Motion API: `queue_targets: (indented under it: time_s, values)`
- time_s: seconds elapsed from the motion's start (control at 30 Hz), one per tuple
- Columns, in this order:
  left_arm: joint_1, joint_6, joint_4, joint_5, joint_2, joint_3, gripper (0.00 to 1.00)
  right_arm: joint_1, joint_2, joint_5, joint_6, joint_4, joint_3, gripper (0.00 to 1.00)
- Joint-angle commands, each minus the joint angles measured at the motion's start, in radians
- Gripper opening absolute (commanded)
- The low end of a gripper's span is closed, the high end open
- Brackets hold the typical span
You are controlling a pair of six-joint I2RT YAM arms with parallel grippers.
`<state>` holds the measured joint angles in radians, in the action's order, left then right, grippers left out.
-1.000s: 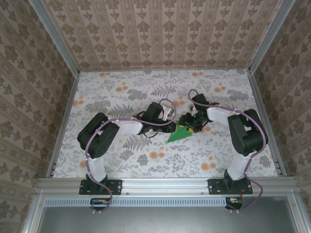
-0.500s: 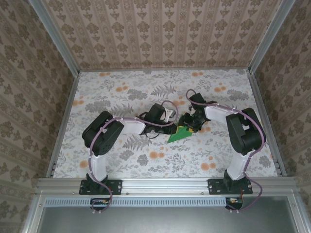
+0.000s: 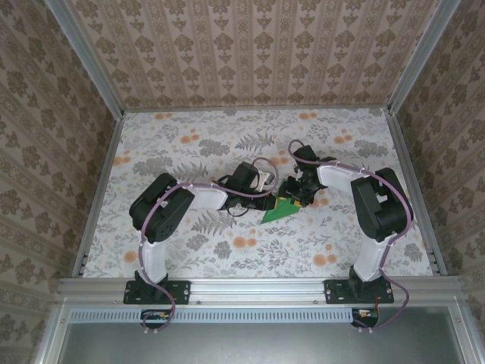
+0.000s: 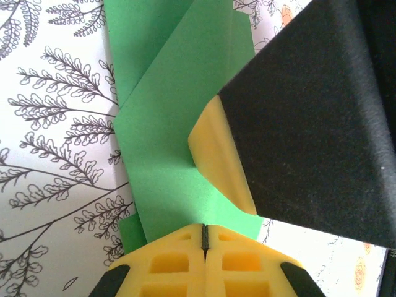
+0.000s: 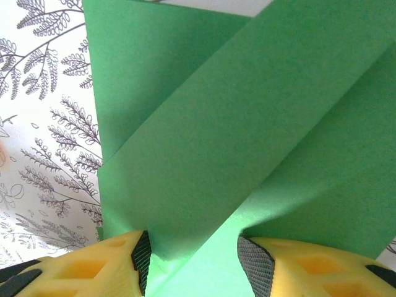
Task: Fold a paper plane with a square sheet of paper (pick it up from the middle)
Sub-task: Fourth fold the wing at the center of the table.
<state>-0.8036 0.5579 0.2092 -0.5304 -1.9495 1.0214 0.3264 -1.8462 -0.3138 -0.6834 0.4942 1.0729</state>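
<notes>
Near the middle of the white floral table cover (image 3: 227, 136), in the view from above: a bright-green folded sheet of thin paper (image 3: 279, 211), lying flat, wide at the far right end and narrowing to a sharp point toward the near left. Both arms bent inward over it, meeting at its wide end. From the left, the left gripper (image 3: 273, 199), touching the far left edge of the sheet. From the far side, the right gripper (image 3: 298, 195), pointing down at the far right corner. The two grippers just beside each other.

In the left wrist view: the left gripper (image 4: 204, 234) at the bottom edge, its two yellow fingers (image 4: 167, 260) pressed together, a thin dark seam between them, right at the near edge of the sheet (image 4: 167, 124). Cannot tell about any paper caught in that seam. Green layers one over another, with a diagonal fold edge running toward the top right. On the right, a black finger with a yellow tip (image 4: 213, 154), part of the other gripper, resting with the tip on the green surface.

In the right wrist view: the right gripper (image 5: 193, 253) with jaws spread, one yellow finger (image 5: 86, 266) at the lower left, the other at the lower right, dark pads facing inward. Between them, a raised fold of the sheet (image 5: 247, 124), reaching to both pads and slightly bent at the right pad. Overlapping green flaps crossing diagonally above, fern-printed cover at the left.
</notes>
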Motion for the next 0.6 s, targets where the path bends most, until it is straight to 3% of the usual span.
queue_targets:
  time_s: [0.0,0.57]
  values:
    - [-0.003,-0.001,-0.027,0.011,-0.025,0.025,0.04,0.005,-0.145,0.191,-0.007,0.061,-0.079,0.52]
    - [-0.001,0.06,-0.013,0.053,0.143,-0.073,0.1,0.006,-0.17,0.209,-0.033,0.065,-0.082,0.51]
